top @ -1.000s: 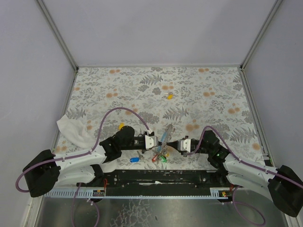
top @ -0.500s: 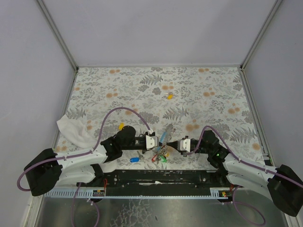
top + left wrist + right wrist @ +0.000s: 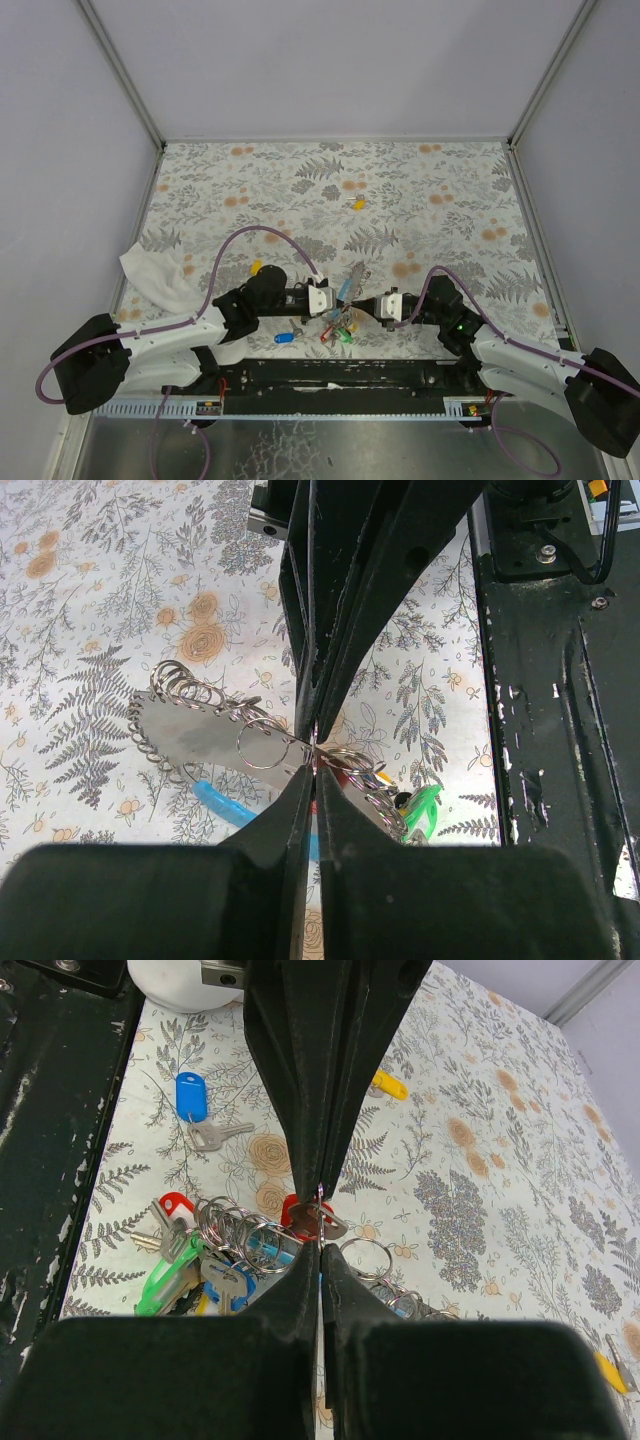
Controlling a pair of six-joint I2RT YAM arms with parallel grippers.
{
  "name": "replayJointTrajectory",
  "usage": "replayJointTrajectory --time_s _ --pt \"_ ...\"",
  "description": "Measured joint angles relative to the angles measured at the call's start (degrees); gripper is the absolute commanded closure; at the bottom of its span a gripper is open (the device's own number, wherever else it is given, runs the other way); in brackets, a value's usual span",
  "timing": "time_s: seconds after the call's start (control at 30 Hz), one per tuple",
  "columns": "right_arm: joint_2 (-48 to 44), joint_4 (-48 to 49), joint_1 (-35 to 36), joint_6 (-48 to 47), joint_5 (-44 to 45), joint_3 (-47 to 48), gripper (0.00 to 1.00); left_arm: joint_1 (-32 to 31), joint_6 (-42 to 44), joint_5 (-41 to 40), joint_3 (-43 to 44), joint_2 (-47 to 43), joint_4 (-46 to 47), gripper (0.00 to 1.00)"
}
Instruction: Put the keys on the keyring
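Bottom centre of the overhead view: left gripper (image 3: pixel 331 300) clenched on the keyring (image 3: pixel 200 740), its coil trailing left in the wrist view. Right gripper (image 3: pixel 320 1235) clenched tight at the red key (image 3: pixel 300 1216); whether it truly nips it is hidden. Risk: 2 claws tip to tip, so a tug apart could slip the ring or drag the cluster. Black base rail (image 3: pixel 330 372) lies just below; open floral mat (image 3: pixel 450 200) above. 1 blue key (image 3: pixel 190 1096) lies loose, apart.

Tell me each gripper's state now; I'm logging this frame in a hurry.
Left gripper: closed on the keyring.
Right gripper: closed on the keyring too, beside the red key.
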Motion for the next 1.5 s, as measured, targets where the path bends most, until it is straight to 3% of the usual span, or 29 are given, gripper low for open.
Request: replayJointTrajectory --time_s 1.5 --pt "-0.02 0.04 -0.02 0.00 0.94 0.00 1.00 0.00 0.02 -1.75 0.07 0.00 -0.50 1.00"
